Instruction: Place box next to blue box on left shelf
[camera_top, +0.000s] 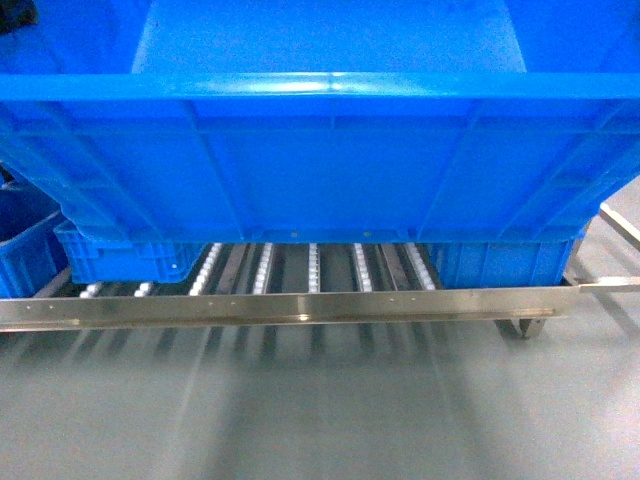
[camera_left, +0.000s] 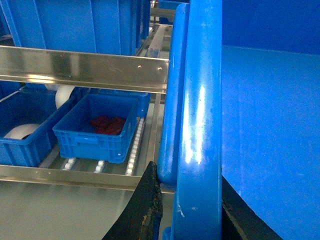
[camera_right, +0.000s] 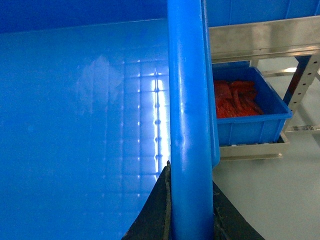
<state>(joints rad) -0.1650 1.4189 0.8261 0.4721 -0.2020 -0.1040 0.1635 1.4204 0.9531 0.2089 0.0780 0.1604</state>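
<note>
The box (camera_top: 320, 150), a large bright-blue crate, hangs in the air and fills the upper head view, its base just above the shelf (camera_top: 300, 305) of white rollers. Both grippers are hidden in that view. My left gripper (camera_left: 189, 180) is shut on the box's left rim (camera_left: 200, 125), with black fingers (camera_left: 145, 205) either side of it. My right gripper (camera_right: 190, 175) is shut on the right rim (camera_right: 187, 100). A small blue box (camera_top: 125, 260) sits on the rollers at the left and another (camera_top: 500, 262) at the right, with bare rollers between them.
In the left wrist view, a blue bin with red items (camera_left: 97, 127) and a bin with white objects (camera_left: 25, 135) sit under an upper steel rail (camera_left: 85, 70). The right wrist view shows a bin of red parts (camera_right: 245, 107). Grey floor (camera_top: 320, 400) lies before the shelf.
</note>
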